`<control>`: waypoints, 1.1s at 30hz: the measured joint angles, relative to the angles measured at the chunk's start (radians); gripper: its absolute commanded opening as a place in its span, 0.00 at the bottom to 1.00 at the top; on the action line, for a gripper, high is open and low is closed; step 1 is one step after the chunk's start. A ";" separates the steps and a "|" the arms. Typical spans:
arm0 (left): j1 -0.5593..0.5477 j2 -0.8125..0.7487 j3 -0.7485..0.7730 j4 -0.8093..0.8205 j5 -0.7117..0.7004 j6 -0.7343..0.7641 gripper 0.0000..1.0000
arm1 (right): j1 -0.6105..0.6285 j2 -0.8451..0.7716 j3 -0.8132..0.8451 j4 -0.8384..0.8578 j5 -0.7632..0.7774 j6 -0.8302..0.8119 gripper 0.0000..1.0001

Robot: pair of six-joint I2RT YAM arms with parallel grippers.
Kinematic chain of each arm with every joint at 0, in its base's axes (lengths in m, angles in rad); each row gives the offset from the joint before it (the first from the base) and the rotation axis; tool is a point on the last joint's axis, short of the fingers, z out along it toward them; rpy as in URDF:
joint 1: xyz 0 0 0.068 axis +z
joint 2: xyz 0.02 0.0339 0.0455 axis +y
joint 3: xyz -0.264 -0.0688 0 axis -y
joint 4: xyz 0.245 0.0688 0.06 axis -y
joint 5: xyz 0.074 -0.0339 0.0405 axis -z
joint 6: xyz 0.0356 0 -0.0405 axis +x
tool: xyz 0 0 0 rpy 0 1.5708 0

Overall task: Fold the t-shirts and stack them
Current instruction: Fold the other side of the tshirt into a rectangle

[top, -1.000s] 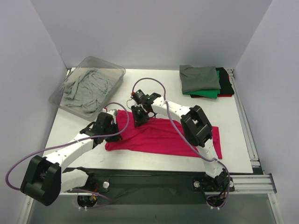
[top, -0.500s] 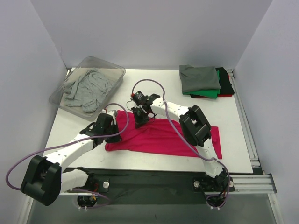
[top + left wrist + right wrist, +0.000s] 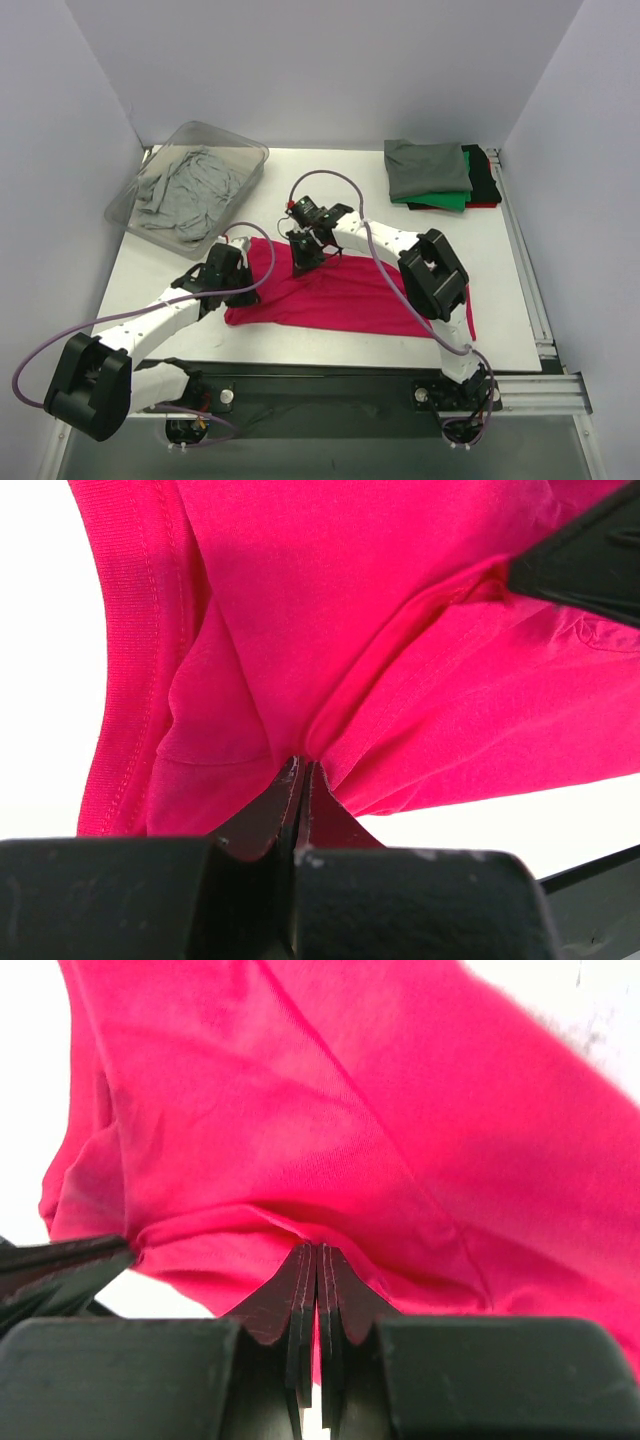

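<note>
The magenta-red t-shirt (image 3: 350, 295) lies spread wide on the desk (image 3: 330, 195), wrinkled; its left end bunches where the left gripper (image 3: 300, 772) pinches a fold between closed fingertips; the right gripper (image 3: 317, 1252), just beyond and right of the left one, clamps a ridge well in from the shirt's far edge; a raised crease runs between the two; the rest trails flat to their right. Well beyond the right gripper, to its right, sits a folded stack: dark grey t-shirt (image 3: 428, 167) on top, green t-shirt (image 3: 445, 200) beneath, black t-shirt (image 3: 485, 178) and red t-shirt (image 3: 485, 204) showing at the side; the light grey t-shirt (image 3: 185, 190) lies crumpled beyond the left gripper, to its left.
</note>
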 measured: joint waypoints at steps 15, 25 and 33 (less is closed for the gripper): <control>0.000 0.000 0.000 -0.010 0.000 -0.001 0.00 | 0.000 -0.093 -0.158 0.031 -0.014 0.014 0.00; 0.000 0.000 0.000 -0.016 0.001 -0.005 0.19 | 0.000 -0.179 -0.248 0.040 -0.013 0.017 0.00; 0.000 -0.022 0.000 -0.045 0.004 -0.019 0.49 | 0.000 -0.183 -0.278 0.045 -0.013 0.018 0.00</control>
